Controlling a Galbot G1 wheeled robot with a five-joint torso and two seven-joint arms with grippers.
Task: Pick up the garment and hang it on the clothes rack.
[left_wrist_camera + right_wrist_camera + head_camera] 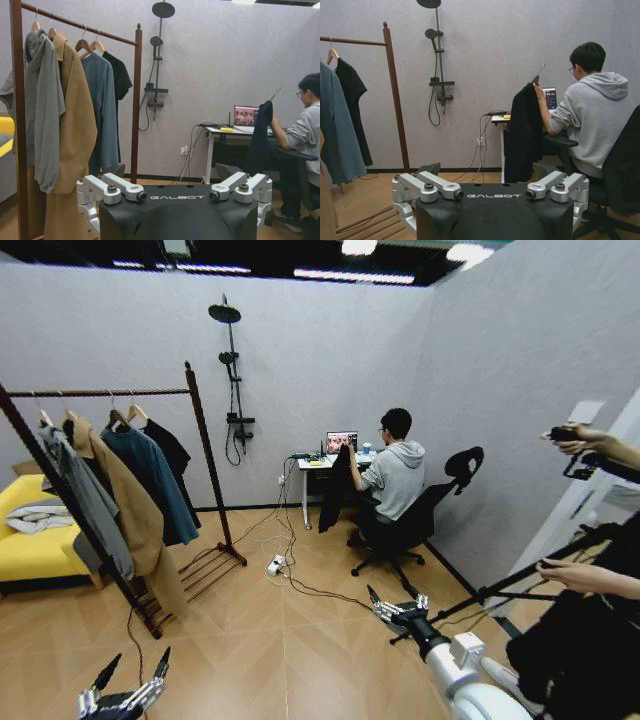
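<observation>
Hanging by the table [325,462], the garment [336,490] is held up on its hanger by a seated person's hand [537,87], well apart from the clothes rack [205,470]. Thin, limp and light — take it by the stiff hanger, not the cloth. Left pincer [130,680] and right pincer [397,602] both released, empty, low and far from the garment.

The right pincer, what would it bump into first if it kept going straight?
Probably the black garment that the seated person holds up by the desk. The right pincer, open, points that way over bare floor; depth is hard to judge.
</observation>
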